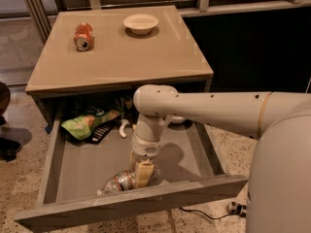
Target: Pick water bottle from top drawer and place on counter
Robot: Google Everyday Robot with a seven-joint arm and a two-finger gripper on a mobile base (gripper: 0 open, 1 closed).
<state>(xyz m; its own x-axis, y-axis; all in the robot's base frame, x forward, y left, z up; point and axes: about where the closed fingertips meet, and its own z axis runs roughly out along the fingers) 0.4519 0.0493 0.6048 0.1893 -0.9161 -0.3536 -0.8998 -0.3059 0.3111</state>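
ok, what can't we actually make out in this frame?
Camera view only:
- The gripper, low in the top drawer at the water bottle: it covers the bottle's right end, so contact cannot be confirmed.
- Drawer's back: dark under the counter; items behind the green bag are unclear.
- A white object: mostly hidden by the arm.
- The robot body: cut off by the right edge.

On the counter (pixel 121 67): one soda can (pixel 83 36), one bowl (pixel 140 23). In the one open drawer (pixel 92 164): one water bottle (pixel 118 183), one green snack bag (pixel 87 124), plus one gripper (pixel 142 171) down at the bottle near the drawer's front.
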